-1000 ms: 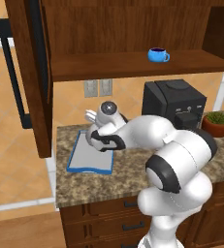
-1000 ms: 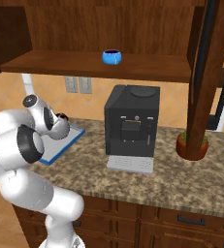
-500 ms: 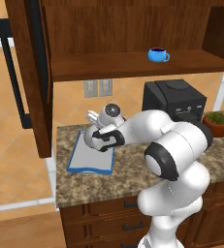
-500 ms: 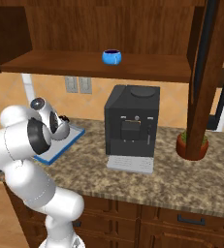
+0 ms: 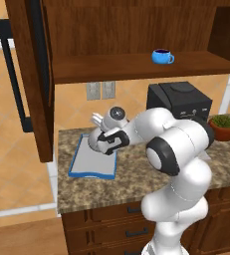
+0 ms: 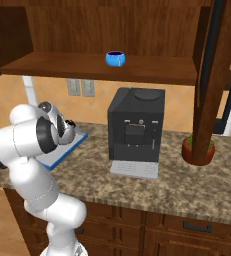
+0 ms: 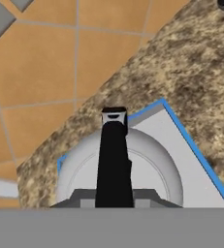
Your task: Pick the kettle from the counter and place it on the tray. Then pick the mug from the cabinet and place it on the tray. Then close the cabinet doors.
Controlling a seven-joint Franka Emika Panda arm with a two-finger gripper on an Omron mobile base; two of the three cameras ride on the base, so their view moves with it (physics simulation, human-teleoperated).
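Note:
The silver-grey kettle (image 5: 93, 141) rests low over the back part of the blue-rimmed tray (image 5: 90, 167) on the granite counter (image 5: 131, 175). My gripper (image 5: 107, 142) is shut on its black top handle (image 7: 114, 155); in the hand view the dome (image 7: 150, 164) sits right below the hand and the tray's grey floor (image 7: 193, 162) shows beside it. My fingertips are hidden there. The blue mug (image 5: 162, 56) stands on the shelf of the open cabinet (image 5: 111, 30), seen too in the right base view as the mug (image 6: 115, 58).
The left cabinet door (image 5: 34, 74) hangs open over the counter's left end; the right door (image 6: 214, 85) stands open too. A black coffee machine (image 6: 136, 127) and a potted plant (image 6: 199, 150) sit to the right of the tray (image 6: 62, 152). Wall outlets (image 5: 100, 90) lie behind.
The arm's elbow has swung up and toward the tray while the hand with the kettle has sunk slightly over the tray's back part. The mug and doors have not moved.

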